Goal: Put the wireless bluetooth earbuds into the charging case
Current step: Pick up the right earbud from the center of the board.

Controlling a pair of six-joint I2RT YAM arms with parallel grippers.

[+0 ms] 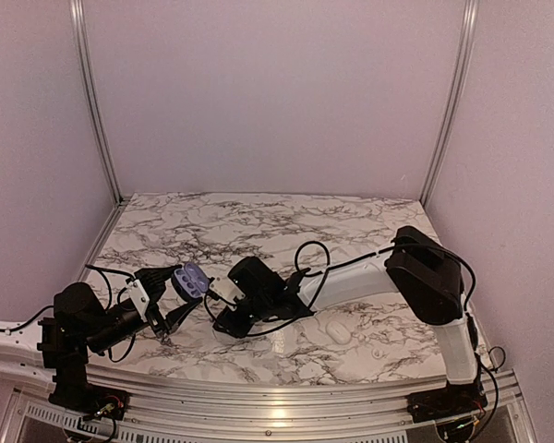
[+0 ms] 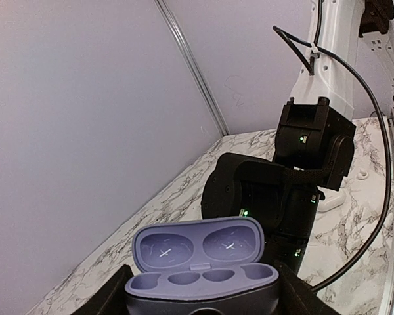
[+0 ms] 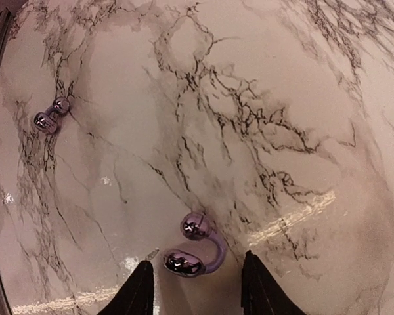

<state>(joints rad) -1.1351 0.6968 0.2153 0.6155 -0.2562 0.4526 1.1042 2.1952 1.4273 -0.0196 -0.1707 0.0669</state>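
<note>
Right wrist view: the right hand (image 3: 198, 289), fingers half spread, hangs just over an earbud (image 3: 196, 252) on the desk (image 3: 282, 98). It should centre on the earbud, then pinch gently. The left hand (image 2: 203, 307) grips the open case (image 2: 197, 256), whose wells are empty.

We log 2 arms. Left arm (image 1: 83, 323), lower left: mostly blk housings, white bracket (image 1: 137, 293) nr wrist, blk cable loops (image 1: 102, 274). Right arm (image 1: 351, 281), lower right: white links, blk joint blocks (image 1: 425, 272), blk cables (image 1: 312, 244) alongside. We note sm. green LEDs (image 2: 304, 138) on blk motor housings. Fingers (image 3: 139, 292): blk, tapered.
</note>
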